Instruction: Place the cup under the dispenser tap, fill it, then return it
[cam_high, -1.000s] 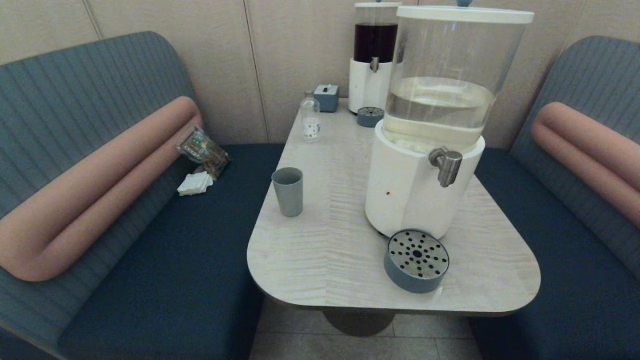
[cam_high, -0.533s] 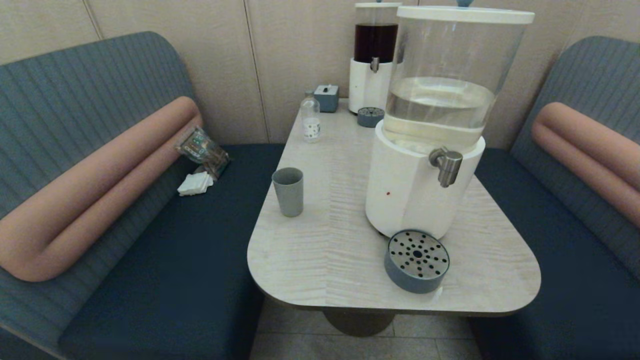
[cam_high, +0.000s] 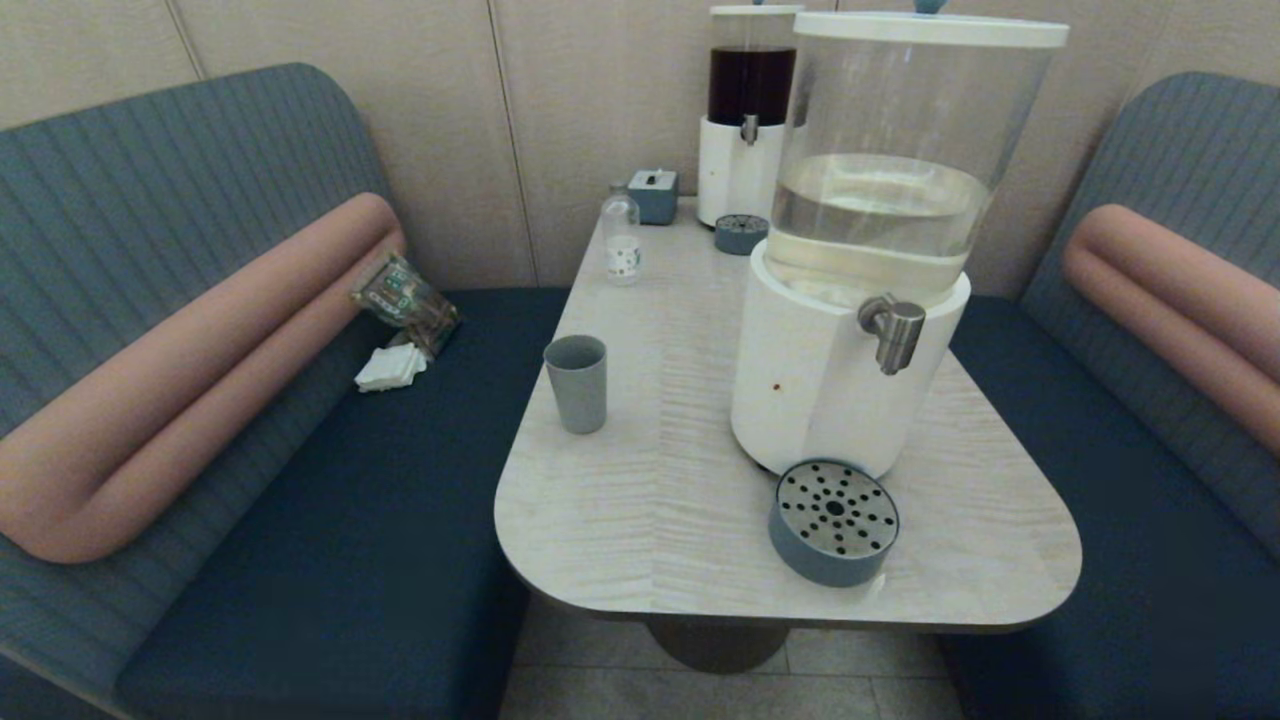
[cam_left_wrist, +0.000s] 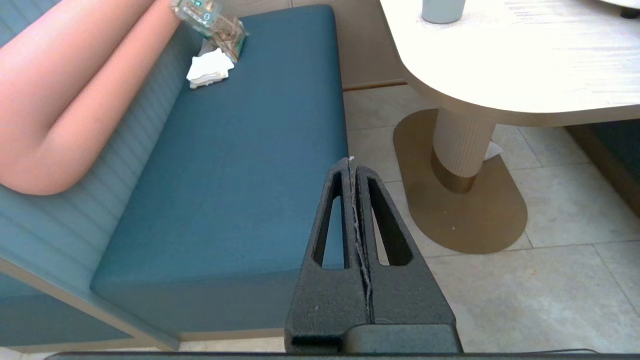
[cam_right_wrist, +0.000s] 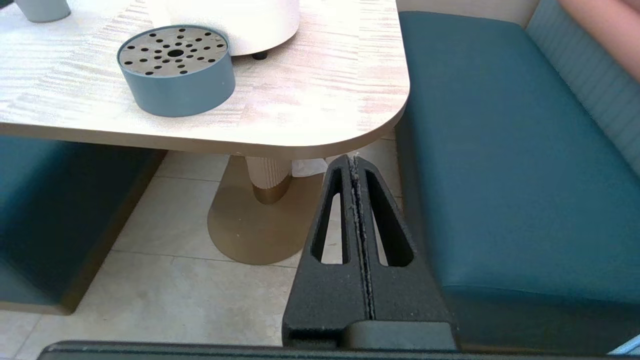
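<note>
The grey-blue cup (cam_high: 576, 383) stands upright on the left side of the pale table (cam_high: 650, 520), apart from everything else; its base shows in the left wrist view (cam_left_wrist: 442, 10). The steel dispenser tap (cam_high: 893, 332) juts from the big white-based dispenser (cam_high: 830, 390) with colourless liquid. The round drip tray (cam_high: 834, 520) sits below it near the front edge, also seen in the right wrist view (cam_right_wrist: 176, 70). My left gripper (cam_left_wrist: 352, 162) hangs shut below table height over the floor by the left bench. My right gripper (cam_right_wrist: 354, 160) is shut, low beside the right bench. Neither arm shows in the head view.
A small clear bottle (cam_high: 621, 240), a grey box (cam_high: 654, 195), and the dark-liquid dispenser (cam_high: 748, 110) with its small tray (cam_high: 740, 233) stand at the back. A packet (cam_high: 405, 297) and white napkins (cam_high: 391, 367) lie on the left bench. The table pedestal (cam_left_wrist: 462, 150) rises between the grippers.
</note>
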